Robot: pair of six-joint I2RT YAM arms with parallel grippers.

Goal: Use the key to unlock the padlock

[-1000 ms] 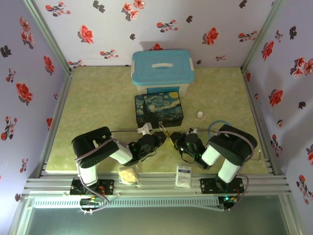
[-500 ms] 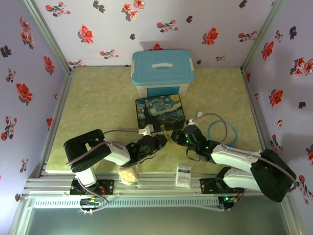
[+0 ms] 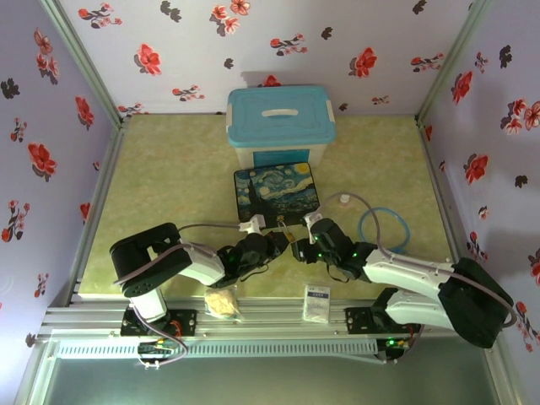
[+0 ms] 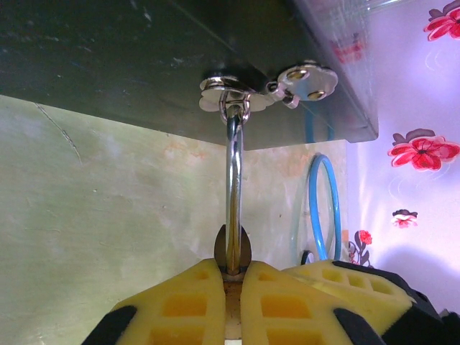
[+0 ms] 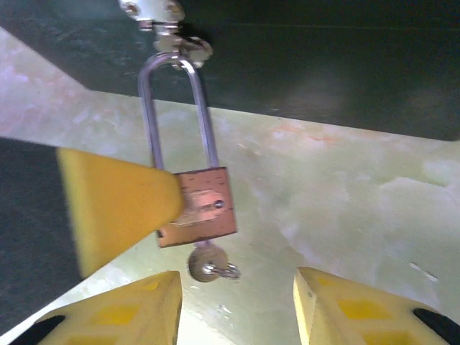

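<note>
Brass padlock point(image 5: 205, 205) hangs off the hasp on the box's point(image 3: 274, 187) near side, my left gripper point(image 4: 233, 269) clamped on its body. Right gripper point(image 5: 233, 298) has just swung back a little from the box, fingers apart, just short of the key point(image 5: 207, 264) seated in the keyhole, so I reckon gripping and turning comes next.

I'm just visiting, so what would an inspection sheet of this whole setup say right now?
Surface: pale green mat, no spills seen.
Job's things: padlock hangs by its shackle from the hasp of the painted box; key sticks out beneath it.
Clutter: blue-lidded tub, white packet, pale bag, blue hoop.
Claws: left claw shut on padlock; right claw open below the key, not touching.
Cables: grey loop beside right arm.
Surroundings: floral walls.
</note>
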